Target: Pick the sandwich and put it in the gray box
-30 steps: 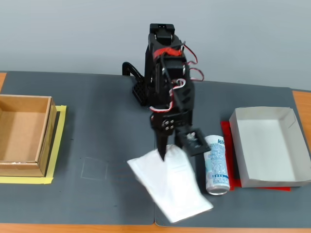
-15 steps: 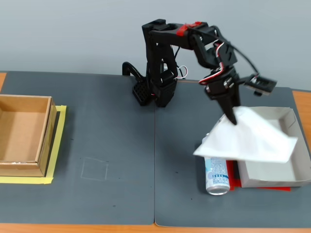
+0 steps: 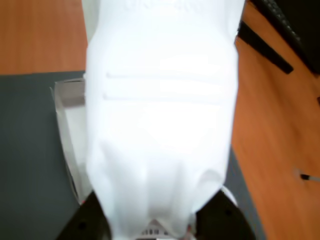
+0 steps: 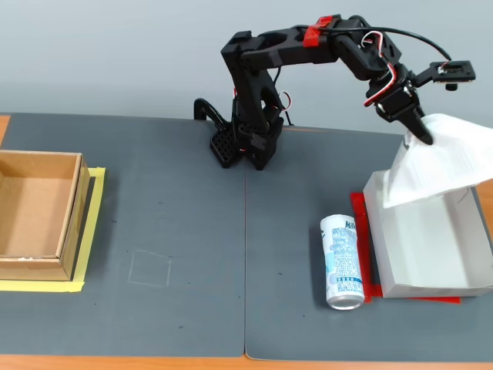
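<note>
The sandwich [image 4: 441, 162], a flat white plastic-wrapped packet, hangs in the air above the far end of the gray box [image 4: 420, 262]. My gripper [image 4: 422, 132] is shut on its upper left edge, arm stretched far to the right in the fixed view. In the wrist view the sandwich [image 3: 160, 115] fills the middle of the frame, pinched at the bottom between my dark fingers [image 3: 85, 222]. A wall of the gray box [image 3: 67, 145] shows to its left. The box is a shallow light gray tray lying on a red sheet.
A white-blue drink can [image 4: 342, 260] lies on its side just left of the gray box. A deeper brown cardboard box [image 4: 38, 212] sits on yellow tape at the far left. The dark mat [image 4: 177, 254] covers the table; orange tabletop [image 3: 280, 150] lies beyond it.
The arm lifted the sandwich from the mat's front centre, swung it right past the can, and now holds it higher and further right, over the gray box.
</note>
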Controlling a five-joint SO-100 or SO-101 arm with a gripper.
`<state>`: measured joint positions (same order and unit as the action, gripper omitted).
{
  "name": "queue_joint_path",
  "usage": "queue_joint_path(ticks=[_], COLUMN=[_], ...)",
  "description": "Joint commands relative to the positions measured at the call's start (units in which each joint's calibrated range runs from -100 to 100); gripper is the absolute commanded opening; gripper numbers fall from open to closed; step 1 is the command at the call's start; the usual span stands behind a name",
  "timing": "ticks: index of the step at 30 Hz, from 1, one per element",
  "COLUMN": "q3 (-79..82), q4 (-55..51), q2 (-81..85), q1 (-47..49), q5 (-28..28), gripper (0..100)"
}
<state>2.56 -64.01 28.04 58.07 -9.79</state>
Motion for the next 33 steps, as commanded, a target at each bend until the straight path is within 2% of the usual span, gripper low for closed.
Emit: queue_joint_path(ticks=[1,7,14,21,25,33], q3=[-2.88,-8.48,-10.38,-9.66,-9.57,-8.85], q4=[2.11,2.81,7.24,7.15,6.37,6.28], q2=[-2.73,-9.68,-13.41,-13.67,-13.75,-13.33], q1=[0.90,1.80,1.65,-0.74,-2.98,-3.28], q5=[5.49,13.88,21.02,26.75,28.63,28.47], gripper=[2,2,2,2,2,3])
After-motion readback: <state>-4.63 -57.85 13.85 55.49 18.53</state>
